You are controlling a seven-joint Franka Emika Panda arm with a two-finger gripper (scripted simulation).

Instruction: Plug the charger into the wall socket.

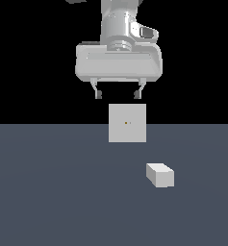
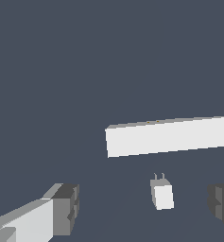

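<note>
The charger (image 1: 159, 175) is a small light-grey block lying on the dark floor, toward the exterior view's right and nearer the camera than the wall socket. In the wrist view the charger (image 2: 162, 194) shows two thin prongs pointing toward the socket. The wall socket (image 1: 127, 123) is an upright light-grey square panel with tiny yellowish dots at its centre; in the wrist view the socket (image 2: 170, 136) appears as a long pale slab seen from above. My gripper (image 1: 118, 93) hangs open and empty, high above the socket. Both fingers show in the wrist view.
A dark grey-blue floor (image 1: 48, 192) spreads under everything, with a black background behind. No other objects show.
</note>
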